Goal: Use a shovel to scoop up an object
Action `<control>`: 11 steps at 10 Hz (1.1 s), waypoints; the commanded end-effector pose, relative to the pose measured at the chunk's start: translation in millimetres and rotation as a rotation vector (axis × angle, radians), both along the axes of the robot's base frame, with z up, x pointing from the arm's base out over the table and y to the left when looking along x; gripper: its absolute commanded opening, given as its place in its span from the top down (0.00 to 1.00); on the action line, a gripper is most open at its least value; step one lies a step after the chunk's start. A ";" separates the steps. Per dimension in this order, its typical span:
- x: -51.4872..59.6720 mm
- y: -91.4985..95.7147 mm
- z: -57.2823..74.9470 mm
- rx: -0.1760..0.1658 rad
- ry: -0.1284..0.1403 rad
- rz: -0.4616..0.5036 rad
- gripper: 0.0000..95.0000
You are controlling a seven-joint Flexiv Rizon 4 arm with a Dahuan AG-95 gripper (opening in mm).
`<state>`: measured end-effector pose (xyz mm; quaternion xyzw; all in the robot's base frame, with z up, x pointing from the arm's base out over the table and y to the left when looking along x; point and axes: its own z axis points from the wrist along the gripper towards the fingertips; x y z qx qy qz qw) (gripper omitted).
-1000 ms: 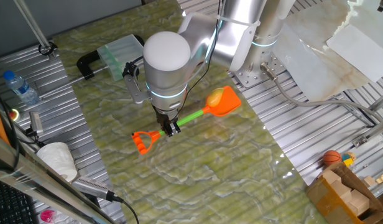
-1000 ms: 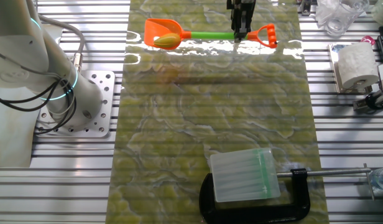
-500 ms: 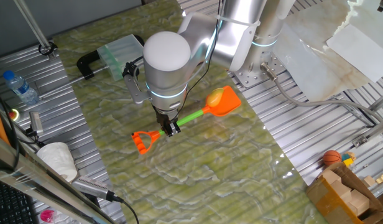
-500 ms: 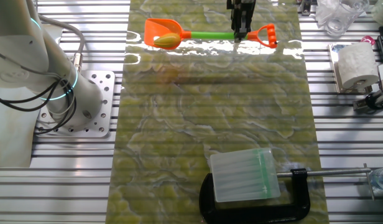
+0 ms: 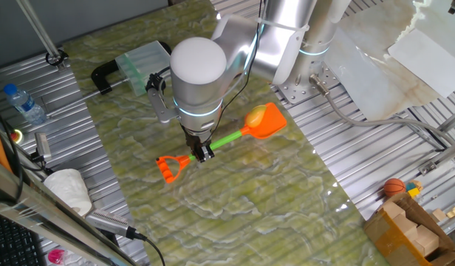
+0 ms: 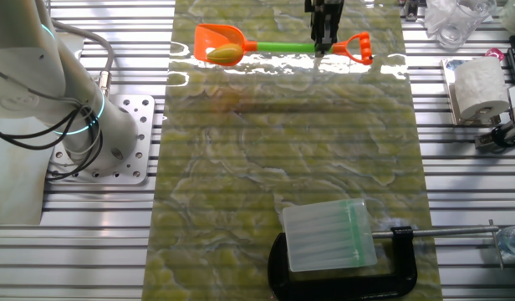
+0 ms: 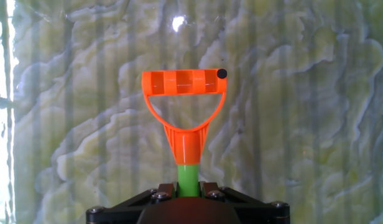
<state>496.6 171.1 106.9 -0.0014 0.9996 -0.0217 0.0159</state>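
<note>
The shovel (image 5: 220, 140) has an orange blade, a thin green shaft and an orange D-shaped end (image 7: 184, 99). It hangs roughly level over the green marbled mat. My gripper (image 5: 203, 153) is shut on the green shaft close to the D-end (image 5: 170, 168). The object (image 5: 255, 116), a small yellow-orange oval lump, rests in the orange blade (image 5: 267, 121). In the other fixed view the gripper (image 6: 325, 46) holds the shaft (image 6: 284, 48) and the object (image 6: 224, 55) lies in the blade (image 6: 217, 42). In the hand view the shaft (image 7: 189, 173) runs out between the two jaws, which press on both its sides.
A black clamp (image 6: 341, 259) holding a clear box (image 6: 326, 234) sits on the mat's far side from the shovel. A paper roll (image 6: 476, 88), a water bottle (image 5: 26, 103), a small orange ball (image 5: 394, 187) and a box of wooden blocks (image 5: 408, 229) lie off the mat.
</note>
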 end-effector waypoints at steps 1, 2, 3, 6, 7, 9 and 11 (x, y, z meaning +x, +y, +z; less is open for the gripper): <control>-0.2 0.1 0.3 0.000 0.002 0.004 1.00; -0.3 0.0 0.3 0.000 0.004 0.001 1.00; -0.4 0.0 0.3 0.000 0.006 0.002 1.00; -0.2 0.3 0.1 0.007 0.012 0.008 1.00; 1.0 1.9 -0.6 0.010 0.012 0.009 1.00; 7.7 11.4 -5.9 0.022 0.009 0.003 1.00; 10.7 17.7 -10.3 0.029 0.005 -0.002 1.00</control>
